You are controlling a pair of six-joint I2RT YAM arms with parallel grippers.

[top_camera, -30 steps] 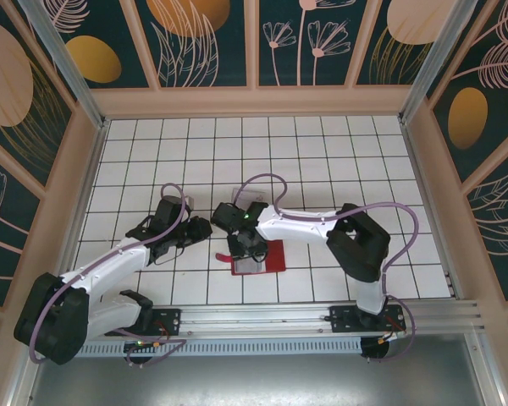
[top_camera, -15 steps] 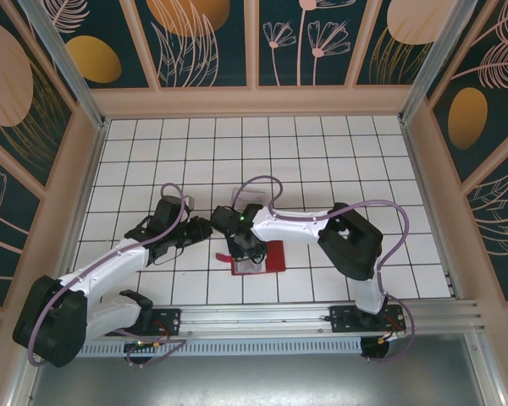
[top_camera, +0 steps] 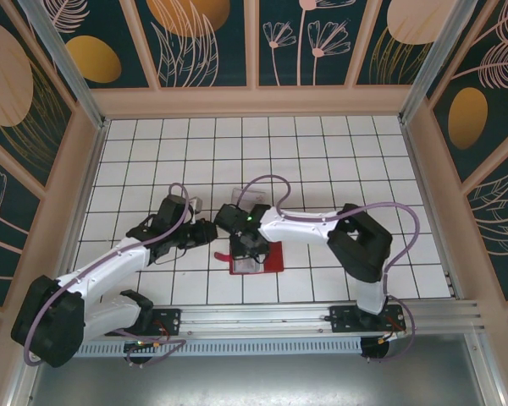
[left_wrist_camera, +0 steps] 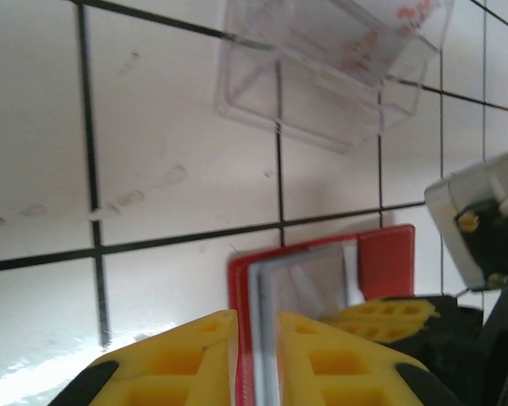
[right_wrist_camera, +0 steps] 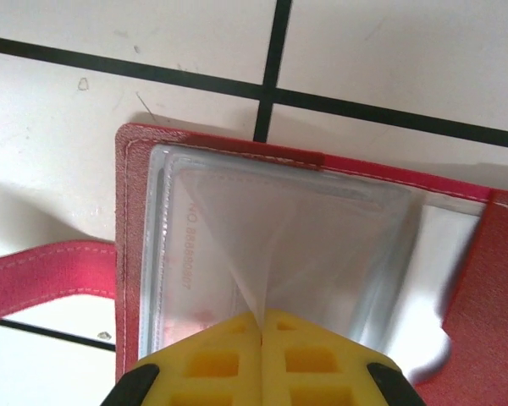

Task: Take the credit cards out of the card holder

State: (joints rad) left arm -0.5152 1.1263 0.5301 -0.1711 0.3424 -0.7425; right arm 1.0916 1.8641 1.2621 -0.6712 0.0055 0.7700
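Note:
The red card holder [top_camera: 273, 258] lies open on the tiled table, its grey lining up. My left gripper [top_camera: 216, 234] reaches toward it from the left and is slightly open, short of its left edge: in the left wrist view the yellow fingers [left_wrist_camera: 254, 326] point at the red rim and grey lining of the card holder [left_wrist_camera: 385, 258]. My right gripper [top_camera: 247, 254] stands over the holder, shut [right_wrist_camera: 261, 317] on a thin translucent whitish sheet [right_wrist_camera: 279, 245] rising from the pocket. Whether it is a card or a sleeve leaf I cannot tell. A credit card [right_wrist_camera: 186, 254] with a printed number lies under clear plastic.
A clear plastic box [top_camera: 241, 196] stands just behind the holder, also seen ahead of my left fingers as the clear box [left_wrist_camera: 322, 76]. The holder's red closure tab [right_wrist_camera: 42, 275] sticks out to the left. Wooden walls ring the table.
The right gripper's fingers have closed onto the thin sheet. My left gripper has moved slightly right toward the holder's left edge and tightened slightly.

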